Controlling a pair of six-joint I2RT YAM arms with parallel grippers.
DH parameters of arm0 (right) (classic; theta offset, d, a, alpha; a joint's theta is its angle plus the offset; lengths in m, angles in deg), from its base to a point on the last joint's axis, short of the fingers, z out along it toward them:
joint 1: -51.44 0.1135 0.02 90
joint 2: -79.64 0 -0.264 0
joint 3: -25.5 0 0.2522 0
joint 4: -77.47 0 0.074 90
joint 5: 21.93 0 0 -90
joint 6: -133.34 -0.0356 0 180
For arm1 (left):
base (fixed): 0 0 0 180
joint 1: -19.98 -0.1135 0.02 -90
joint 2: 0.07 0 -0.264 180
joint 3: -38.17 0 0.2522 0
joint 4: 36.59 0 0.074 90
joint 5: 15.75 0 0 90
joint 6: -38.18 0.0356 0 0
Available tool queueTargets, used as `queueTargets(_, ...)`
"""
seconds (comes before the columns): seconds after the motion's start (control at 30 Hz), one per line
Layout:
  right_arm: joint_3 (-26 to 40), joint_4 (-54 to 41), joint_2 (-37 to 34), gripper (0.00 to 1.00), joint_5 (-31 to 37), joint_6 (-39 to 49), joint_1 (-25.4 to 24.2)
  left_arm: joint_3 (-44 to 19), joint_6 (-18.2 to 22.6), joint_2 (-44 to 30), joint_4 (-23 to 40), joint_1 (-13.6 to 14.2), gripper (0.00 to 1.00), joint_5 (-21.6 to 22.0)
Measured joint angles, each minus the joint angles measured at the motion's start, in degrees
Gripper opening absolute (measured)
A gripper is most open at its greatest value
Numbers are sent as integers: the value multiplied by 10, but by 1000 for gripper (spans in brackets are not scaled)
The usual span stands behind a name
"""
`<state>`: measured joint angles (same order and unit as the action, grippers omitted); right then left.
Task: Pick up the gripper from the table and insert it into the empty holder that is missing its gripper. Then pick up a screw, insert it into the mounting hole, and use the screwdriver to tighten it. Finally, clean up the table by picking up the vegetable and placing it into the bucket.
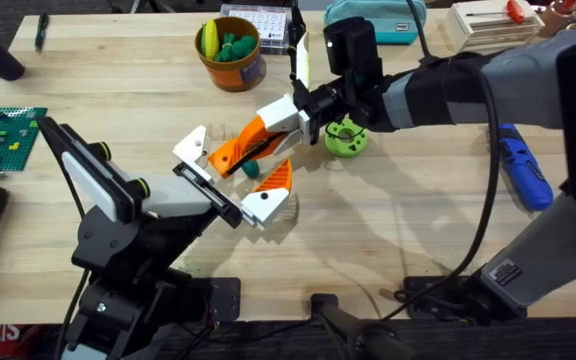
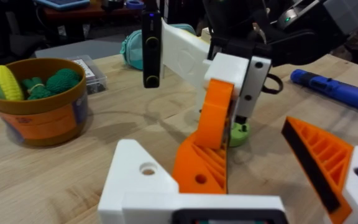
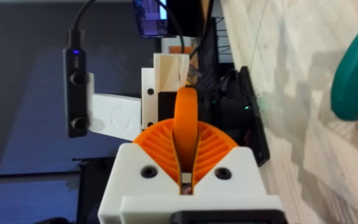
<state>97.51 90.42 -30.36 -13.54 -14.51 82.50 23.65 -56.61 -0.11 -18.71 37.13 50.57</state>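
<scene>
While the right gripper [image 1: 303, 118] is clamped on the orange body of the gripper [image 1: 251, 140], it holds that orange finger piece slanting down and to the left, its tip meeting the holder [image 1: 192, 148], the white block on the left gripper [image 1: 230, 182]. That left gripper has its fingers spread apart, a short orange finger [image 1: 274, 186] on its right side, with the vegetable [image 1: 252, 170] on the table between the two orange pieces. Farther out, a lime-green ring [image 1: 346, 138] sits just right of the right gripper, the bucket [image 1: 231, 54] stands at the far side with a corn cob [image 1: 209, 39] inside, and a blue screwdriver [image 1: 521, 167] lies well to the right.
</scene>
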Motion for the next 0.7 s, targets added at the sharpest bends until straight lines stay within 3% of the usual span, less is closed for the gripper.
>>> queueTargets(0.23, -1, -8, 0, 84, -7, -3, -4, 0, 0, 0, -1, -1, 989, 10)
queueTargets(0.53, -1, -6, 0, 84, -20, -7, -68, 0, 0, 0, -1, -1, 989, 6)
queueTargets(0.7, -1, -6, 0, 84, -37, -8, -75, 0, 0, 0, -2, -1, 989, -3)
